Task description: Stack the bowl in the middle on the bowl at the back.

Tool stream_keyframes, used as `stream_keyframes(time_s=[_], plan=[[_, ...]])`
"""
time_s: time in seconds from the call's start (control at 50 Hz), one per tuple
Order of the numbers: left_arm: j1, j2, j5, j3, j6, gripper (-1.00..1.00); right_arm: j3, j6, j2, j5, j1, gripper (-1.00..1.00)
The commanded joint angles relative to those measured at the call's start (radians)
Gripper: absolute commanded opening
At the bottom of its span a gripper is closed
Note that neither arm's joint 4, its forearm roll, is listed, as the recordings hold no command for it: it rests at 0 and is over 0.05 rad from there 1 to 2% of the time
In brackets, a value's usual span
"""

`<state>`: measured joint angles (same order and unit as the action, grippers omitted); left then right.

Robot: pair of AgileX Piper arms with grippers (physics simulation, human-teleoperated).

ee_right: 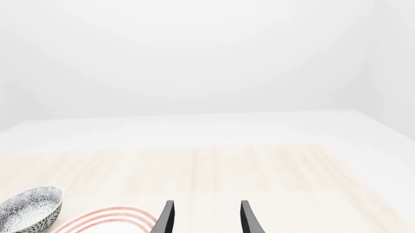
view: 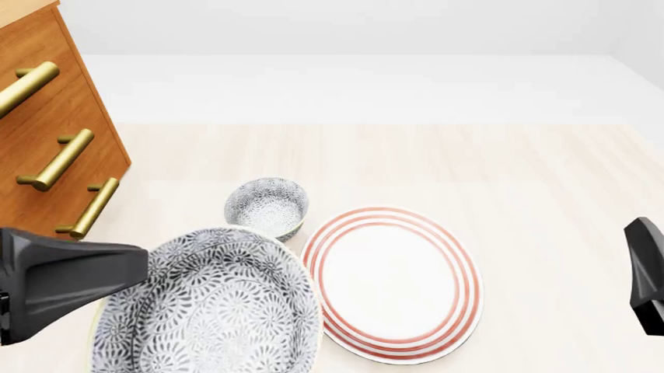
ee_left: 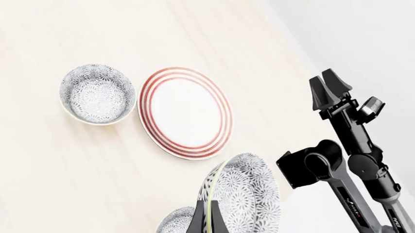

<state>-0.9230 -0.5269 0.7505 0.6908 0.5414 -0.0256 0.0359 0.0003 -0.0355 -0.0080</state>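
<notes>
The bowl in the middle (view: pixel 207 307) is grey-and-white floral with a cream rim. It hangs lifted off the table and looms large at the front left of the front view. My left gripper (view: pixel 140 268) is shut on its rim; the left wrist view shows the bowl's patterned face, its rim between the dark fingers (ee_left: pixel 209 219). The bowl at the back (view: pixel 267 206) stands upright on the table beyond it, also seen in the left wrist view (ee_left: pixel 97 93). My right gripper (ee_right: pixel 206 218) is open and holds nothing, off to the right of the plate.
A large white plate with red rings (view: pixel 394 284) lies right of both bowls, its edge close to the back bowl. A wooden drawer unit with brass handles (view: pixel 52 124) stands at the left. The right arm (view: pixel 645 273) shows at the right edge.
</notes>
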Motion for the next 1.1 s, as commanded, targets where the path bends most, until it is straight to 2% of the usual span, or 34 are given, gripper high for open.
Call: stream_keyframes(time_s=[0.02,0.26,0.36,0.5,0.6,0.92,1.1], plan=[[-0.117,-0.007,-0.041,-0.027,0.056,-1.00,0.001,-0.001,0.000,-0.003,0.000,1.00],[-0.191,-0.049,-0.151,-0.105,0.094,-1.00,0.003,0.001,0.000,-0.004,0.000,1.00],[-0.244,-0.083,-0.243,-0.177,0.138,-1.00,0.003,0.003,0.000,-0.004,0.000,1.00],[-0.264,-0.088,-0.285,-0.244,0.168,-1.00,0.003,0.005,0.000,-0.004,-0.001,1.00],[-0.262,-0.066,-0.264,-0.262,0.176,-1.00,0.003,0.004,0.000,-0.003,-0.001,1.00],[-0.193,0.084,-0.045,-0.245,0.166,-1.00,0.001,0.000,0.000,-0.004,0.002,1.00],[-0.168,0.146,-0.031,-0.328,0.176,-1.00,-0.002,0.003,0.000,-0.004,0.001,1.00]])
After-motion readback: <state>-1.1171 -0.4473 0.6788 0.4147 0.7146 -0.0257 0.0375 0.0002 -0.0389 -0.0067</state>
